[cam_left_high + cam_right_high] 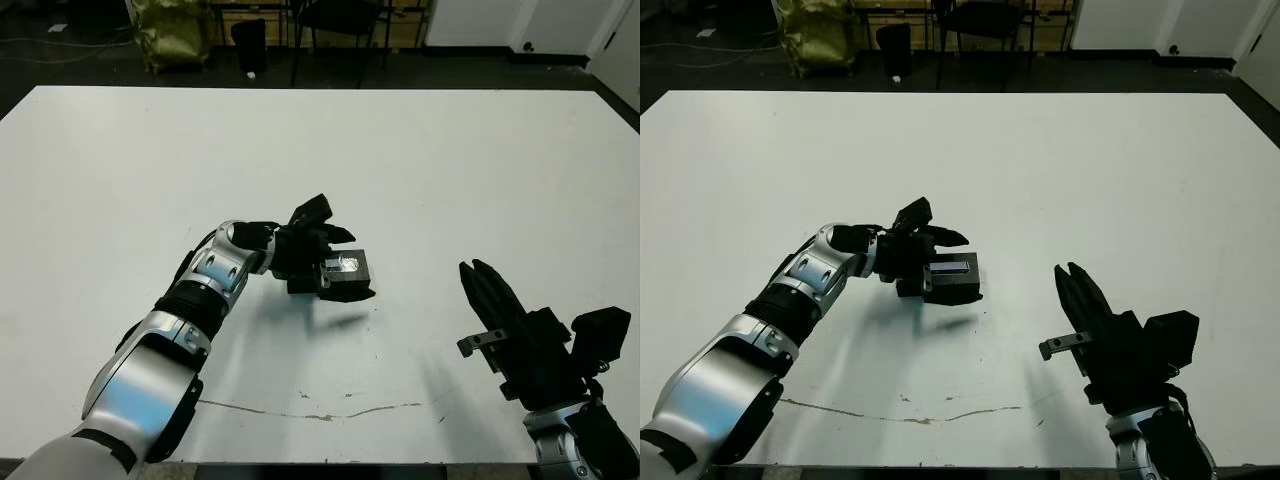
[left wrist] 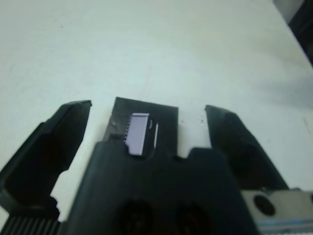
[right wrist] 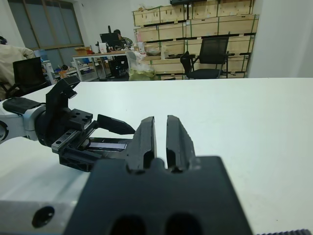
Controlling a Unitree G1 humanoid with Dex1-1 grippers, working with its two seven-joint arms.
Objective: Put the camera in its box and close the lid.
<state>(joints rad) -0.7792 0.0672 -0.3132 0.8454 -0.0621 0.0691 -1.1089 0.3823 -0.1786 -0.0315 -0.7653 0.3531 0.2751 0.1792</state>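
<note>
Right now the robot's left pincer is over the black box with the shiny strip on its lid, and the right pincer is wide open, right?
Not quite. The left pincer is over the box with the lid and its shiny strip, but the right pincer is nearly shut, its fingers close together, as the right wrist view shows.

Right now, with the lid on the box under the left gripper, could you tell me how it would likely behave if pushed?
The lid looks flat and rigid, so it should move as one piece. Its glossy silvery strip hints at a slick top. The box looks low and squat on the table, so it would probably slide rather than tip.
</note>
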